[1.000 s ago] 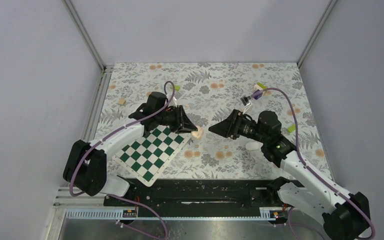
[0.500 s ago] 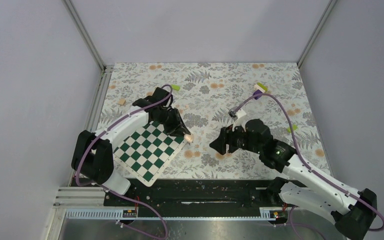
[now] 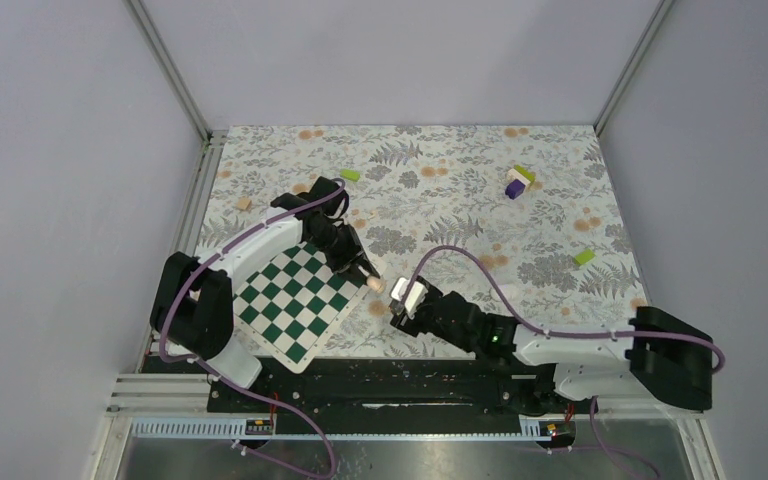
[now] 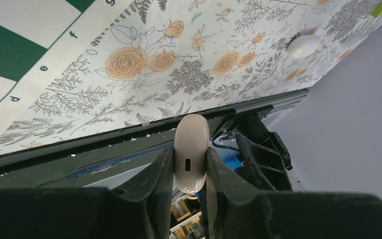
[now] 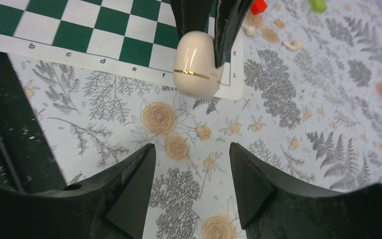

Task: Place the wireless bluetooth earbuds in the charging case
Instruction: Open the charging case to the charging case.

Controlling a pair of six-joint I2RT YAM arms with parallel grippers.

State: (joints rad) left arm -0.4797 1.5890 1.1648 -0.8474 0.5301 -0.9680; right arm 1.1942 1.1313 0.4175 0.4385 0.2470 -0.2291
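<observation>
Grips the charging case, lid shut, between the close-set fingers of the left tool, just above the corner of the chessboard. Faces it with the right tool, spread open and holding nothing, low over the floral surface. Well apart on that surface, a small white rounded item.

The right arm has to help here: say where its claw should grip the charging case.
Probably the free rounded end of the charging case, beyond the gold seam, approached head-on by the open right claw. The left claw pinches the other end, so only that end sticks out.
</observation>
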